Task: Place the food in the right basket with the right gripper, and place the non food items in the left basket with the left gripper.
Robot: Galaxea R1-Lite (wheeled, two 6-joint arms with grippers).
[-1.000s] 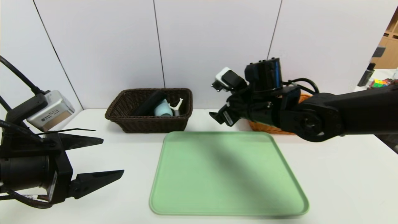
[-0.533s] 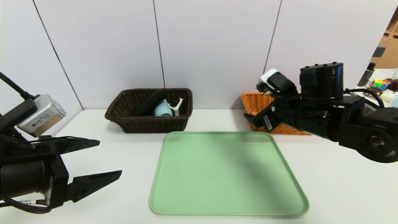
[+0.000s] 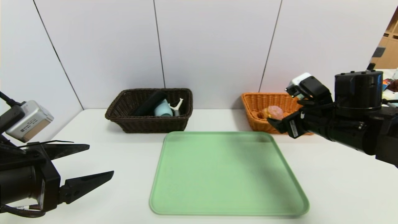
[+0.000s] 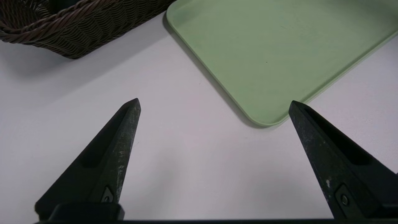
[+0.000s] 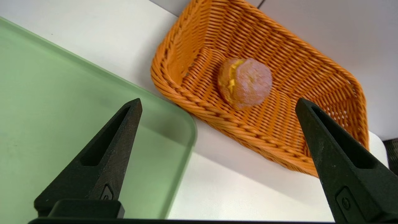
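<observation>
Since a second ago the right gripper (image 3: pixel 276 123) has swung away from the middle of the scene to the right side, uncovering the right basket (image 3: pixel 253 104) that its arm hid before; the left gripper (image 3: pixel 93 163) has barely shifted.

Nearest the robot, the left gripper hangs low at the left side above the white counter (image 3: pixel 124 149), its fingers (image 4: pixel 124 133) spread wide with nothing between them. From its wrist camera, bare counter lies between the tips, with a corner of the green tray (image 4: pixel 279 46) just beyond them and the wall of the left basket (image 4: pixel 77 31) farther off.

The green tray (image 3: pixel 227 174) lies flat in the middle of the counter with nothing on it.

Past the tray's far right corner, the right gripper hovers in front of the right basket, its fingers (image 5: pixel 108 149) wide apart and holding nothing.

At the back right, against the wall, the right basket (image 5: pixel 264 133) holds the bun (image 5: pixel 245 82), which lies on the basket floor, tipped on its side so its yellow filling faces the tray end.

At the back left, the left basket (image 3: pixel 149 123) holds the black pouch (image 3: pixel 149 102) leaning across it, the blue-grey cup (image 3: pixel 163 109) on its side beside the pouch, and the white peeler (image 3: pixel 177 105) at the cup's right.
</observation>
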